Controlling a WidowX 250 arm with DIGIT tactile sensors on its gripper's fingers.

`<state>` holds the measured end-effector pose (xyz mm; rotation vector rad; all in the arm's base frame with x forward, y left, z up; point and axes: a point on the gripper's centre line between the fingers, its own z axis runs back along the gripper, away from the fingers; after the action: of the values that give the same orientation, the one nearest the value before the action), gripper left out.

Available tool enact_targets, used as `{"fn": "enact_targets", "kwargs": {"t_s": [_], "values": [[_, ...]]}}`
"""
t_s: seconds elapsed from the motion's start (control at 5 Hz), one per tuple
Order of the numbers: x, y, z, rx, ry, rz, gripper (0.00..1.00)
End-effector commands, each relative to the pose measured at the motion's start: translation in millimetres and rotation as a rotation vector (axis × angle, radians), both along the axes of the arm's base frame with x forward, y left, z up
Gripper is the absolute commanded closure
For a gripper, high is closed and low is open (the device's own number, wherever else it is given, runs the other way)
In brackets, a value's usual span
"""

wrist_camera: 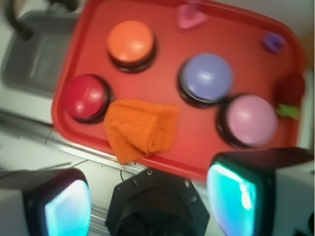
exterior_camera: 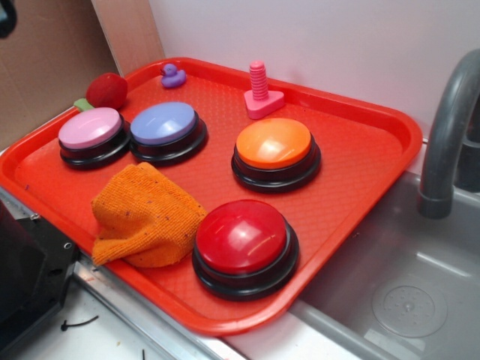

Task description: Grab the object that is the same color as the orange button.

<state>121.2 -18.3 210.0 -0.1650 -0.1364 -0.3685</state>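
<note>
The object, a fuzzy orange rag (exterior_camera: 146, 217) (wrist_camera: 140, 128), lies crumpled at the front edge of the red tray (exterior_camera: 352, 172) (wrist_camera: 162, 83), one corner hanging over the rim. The orange button (exterior_camera: 274, 142) (wrist_camera: 130, 42), glossy dome on a black base, stands further back on the tray. In the wrist view my gripper (wrist_camera: 151, 201) hovers high above the tray's front edge, on the near side of the rag. It is open, its cyan pads (wrist_camera: 69, 209) far apart with nothing between them. The exterior view does not show the gripper.
On the tray also stand a red button (exterior_camera: 241, 236) beside the rag, a lilac-blue button (exterior_camera: 163, 124), a pink button (exterior_camera: 91, 129), a pink screw toy (exterior_camera: 261, 94), a purple duck (exterior_camera: 173, 75) and a red strawberry (exterior_camera: 106, 91). A grey sink (exterior_camera: 405, 285) with faucet (exterior_camera: 446, 135) lies right; a black base (exterior_camera: 26, 277) front left.
</note>
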Motion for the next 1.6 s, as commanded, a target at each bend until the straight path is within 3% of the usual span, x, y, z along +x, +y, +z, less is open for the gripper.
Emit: {"fn": "enact_targets", "kwargs": {"t_s": [0.0,0.4,0.8,1.2,1.4], "values": [[28.4,-11.8,-56.7,-0.111,-0.139,-0.451,0.00],[45.6,-26.3,-115.4,0.010,-0.138,-0.697,0.00],[34.0,-34.1,-159.9,-0.026,-0.062,-0.823,0.00],[14.7,-36.2,-182.4,-0.023,0.022,-0.875,0.00],[13.5,-37.9,-189.4,0.015,0.033,-0.881,0.13]]}}
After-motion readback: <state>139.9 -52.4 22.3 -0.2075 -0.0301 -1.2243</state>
